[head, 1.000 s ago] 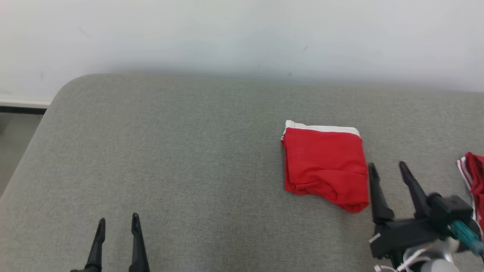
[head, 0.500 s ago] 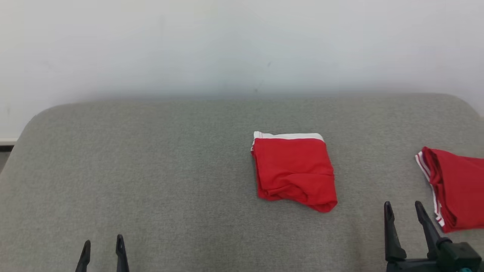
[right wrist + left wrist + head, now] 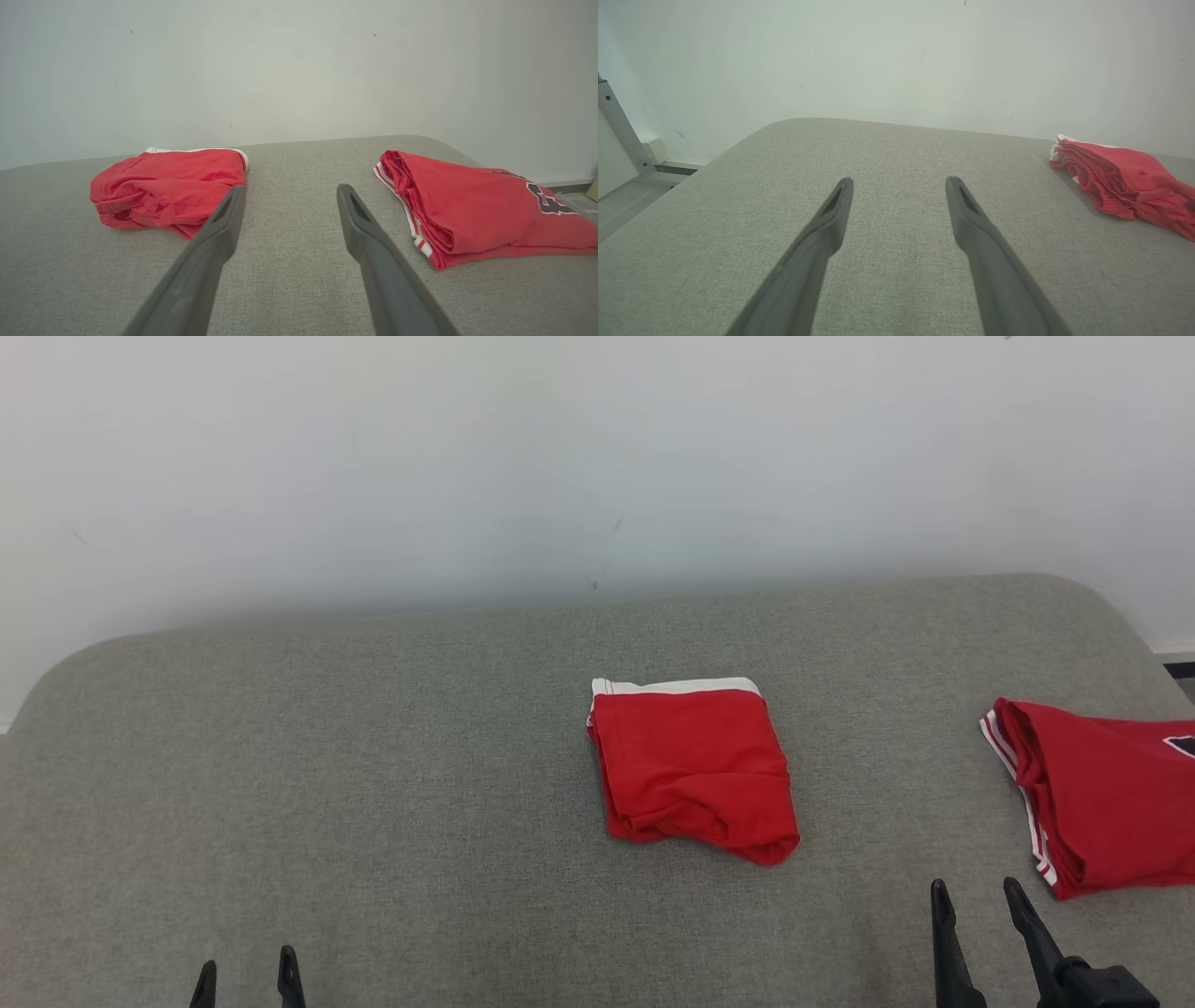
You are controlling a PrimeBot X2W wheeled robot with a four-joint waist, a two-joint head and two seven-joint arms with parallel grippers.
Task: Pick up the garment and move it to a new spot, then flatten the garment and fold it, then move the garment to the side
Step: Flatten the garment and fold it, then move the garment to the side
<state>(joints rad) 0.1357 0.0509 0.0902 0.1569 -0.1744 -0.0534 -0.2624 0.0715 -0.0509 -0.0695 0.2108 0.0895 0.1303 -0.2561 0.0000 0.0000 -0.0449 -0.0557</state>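
Garment (image 3: 693, 770), red with a white band, lies folded midway across the grey padded surface (image 3: 373, 756), a second red jersey (image 3: 1102, 793) well apart on its right, while the left gripper (image 3: 247, 961) and right gripper (image 3: 975, 887) hover spread and empty nearby.

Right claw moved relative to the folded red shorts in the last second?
Yes. The right claw has pulled back from the folded red shorts, toward the head view's lower right.
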